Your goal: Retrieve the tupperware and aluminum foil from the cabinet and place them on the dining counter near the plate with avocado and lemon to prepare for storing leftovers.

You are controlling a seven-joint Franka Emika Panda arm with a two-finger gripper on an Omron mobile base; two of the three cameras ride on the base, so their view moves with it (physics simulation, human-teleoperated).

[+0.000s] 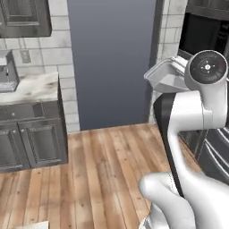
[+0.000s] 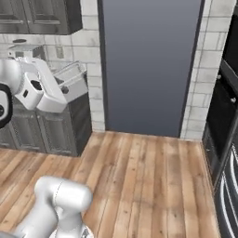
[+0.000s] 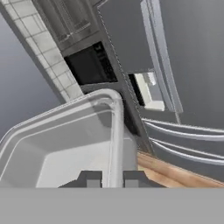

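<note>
1. While the arm (image 1: 197,107) stands raised and bent at the elbow, its hand carries the tupperware (image 1: 166,75) high above the wood floor (image 1: 107,170).
2. Gripper (image 3: 113,180) is clamped on the tupperware's rim wall, one finger tip on each side of it in the hand view.
3. Tupperware sits tilted, open side up, translucent grey-white; in the right base view it shows at (image 2: 72,80) just past the white wrist.
4. Left side: small marble counter (image 1: 31,87) with dark lower cabinets (image 1: 31,138), well apart from the arm.
5. Ahead: flat grey-blue wall panel (image 1: 112,62), tiled wall either side.
6. Right side: dark oven front (image 2: 223,107) close by the arm.
7. Floor between counter and oven is open.
</note>
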